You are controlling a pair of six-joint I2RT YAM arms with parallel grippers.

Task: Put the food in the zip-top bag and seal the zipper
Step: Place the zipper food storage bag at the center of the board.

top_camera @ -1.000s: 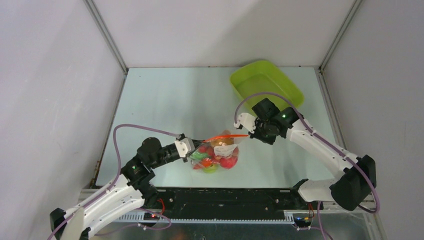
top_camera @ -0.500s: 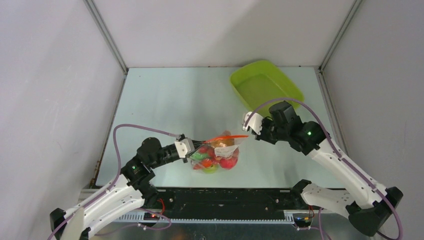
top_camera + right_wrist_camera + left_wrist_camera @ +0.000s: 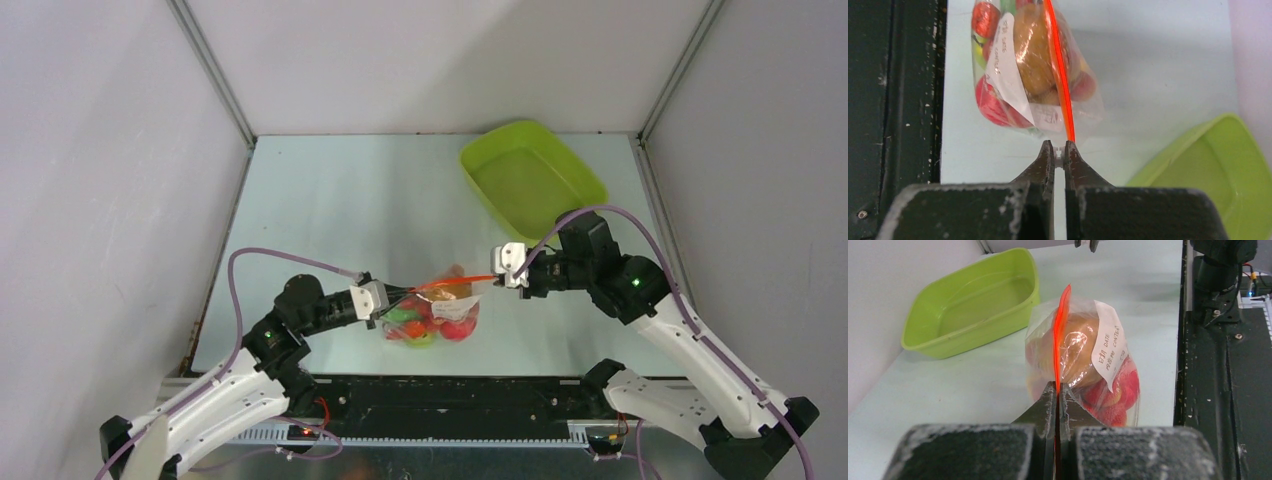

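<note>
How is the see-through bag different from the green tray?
The bag is clear and full of toy food; the tray is lime green with nothing inside. The left pincer and right pincer pinch the bag's orange zipper; nothing touches the tray. Both are containers.

**Robotics lab, test cell.** My left arm (image 3: 300,308) and right arm (image 3: 640,295) stand bolted to a black rail (image 3: 450,395) at the near edge of a pale table (image 3: 350,200). Plain white panels (image 3: 100,150) on metal posts (image 3: 210,70) wall the table in on three sides. Purple cables (image 3: 233,285) loop in the open along my arms, and green lights (image 3: 268,333) glow on the joints. The goods are props: toy food (image 3: 458,328) in a labelled bag (image 3: 450,293), and a green tray (image 3: 525,180).
</note>
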